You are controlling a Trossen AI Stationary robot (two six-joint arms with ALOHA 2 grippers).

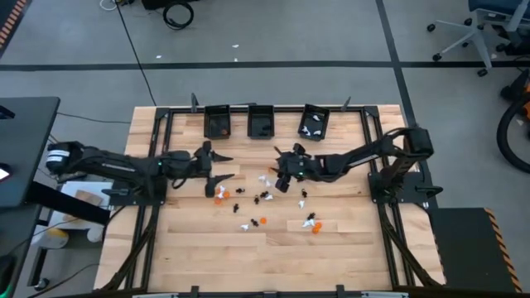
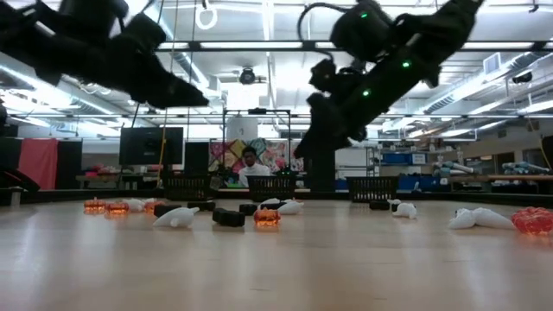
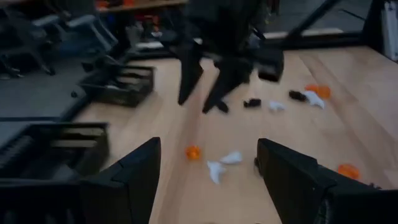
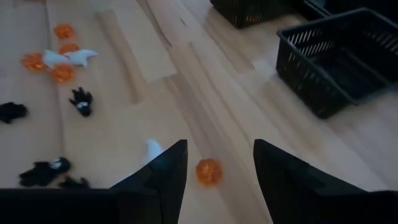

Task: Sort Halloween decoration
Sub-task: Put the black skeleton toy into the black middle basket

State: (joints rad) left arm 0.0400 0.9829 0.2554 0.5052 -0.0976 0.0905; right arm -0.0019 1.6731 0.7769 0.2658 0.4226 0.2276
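The Halloween decoration is a scatter of tiny orange, white and black trinkets [image 1: 265,199] lying on the wooden table's middle; the low view shows them lying in a row [image 2: 266,217]. My left gripper [image 1: 225,166] hovers open over the scatter's left edge, with an orange trinket [image 3: 193,152] and white ones [image 3: 224,163] ahead of its fingers. My right gripper [image 1: 280,172] hangs open above the scatter's far side. An orange pumpkin [image 4: 209,172] shows in the gap between its fingers, on the table below them, with a white piece [image 4: 152,148] beside it. In the low view both grippers [image 2: 200,98] [image 2: 311,149] are off the table.
Three small black bins [image 1: 217,122] [image 1: 261,122] [image 1: 315,122] stand in a row at the table's far edge; the right one holds white pieces. A black frame [image 1: 166,124] runs around the table. Bare wood lies toward the near edge. A person [image 2: 251,164] sits in the room behind.
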